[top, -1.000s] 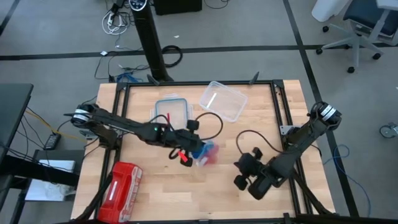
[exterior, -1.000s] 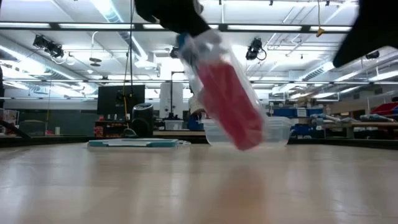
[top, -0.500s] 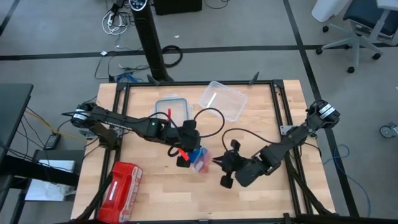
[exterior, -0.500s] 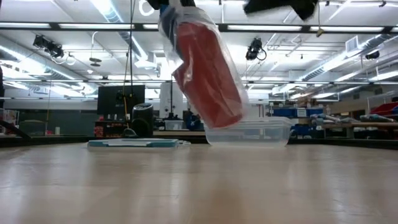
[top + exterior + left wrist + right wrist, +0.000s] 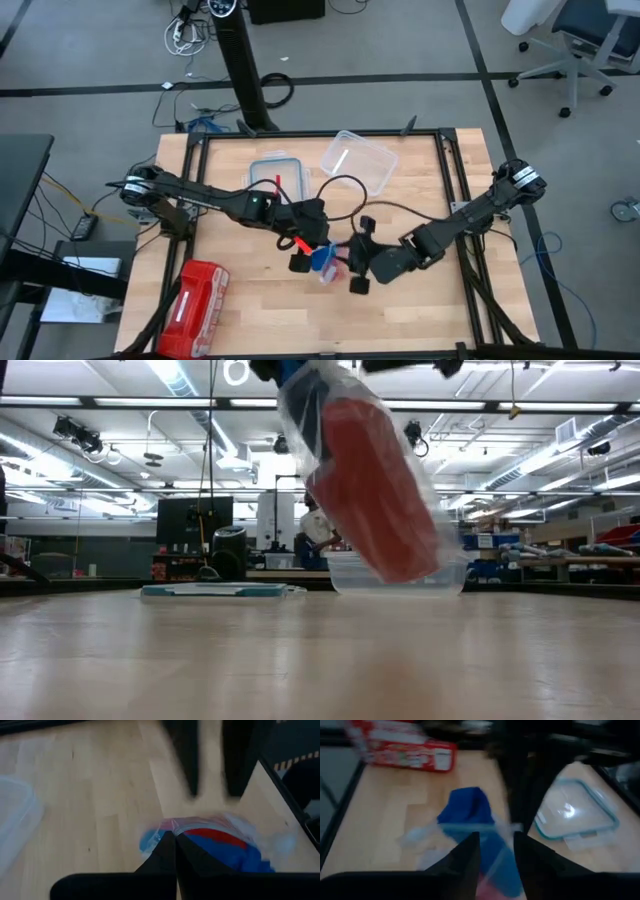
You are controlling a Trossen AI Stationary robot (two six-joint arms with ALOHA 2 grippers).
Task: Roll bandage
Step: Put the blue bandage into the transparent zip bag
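The left gripper [image 5: 312, 250] hangs over the middle of the pale wooden table [image 5: 240, 320], its two dark fingers [image 5: 167, 857] pressed together on the top edge of a clear plastic bag [image 5: 365, 480], which dangles tilted above the tabletop in the low view. Inside the bag sit a red-pink fabric roll [image 5: 375, 500] and the bright blue stretchy bandage [image 5: 470, 812], the blue showing near the bag's upper end, next to the pinch. The right gripper [image 5: 345, 270] is just beside the bag on its other side, fingers [image 5: 465, 857] parted with a gap between them and the bag's edge lying at that gap; whether they touch it cannot be told. A red zip pouch with white markings [image 5: 195, 295] lies near the table's front left corner. A clear plastic container [image 5: 358, 162] and a teal-rimmed clear lid [image 5: 278, 176] rest toward the far edge, well apart from the bag.
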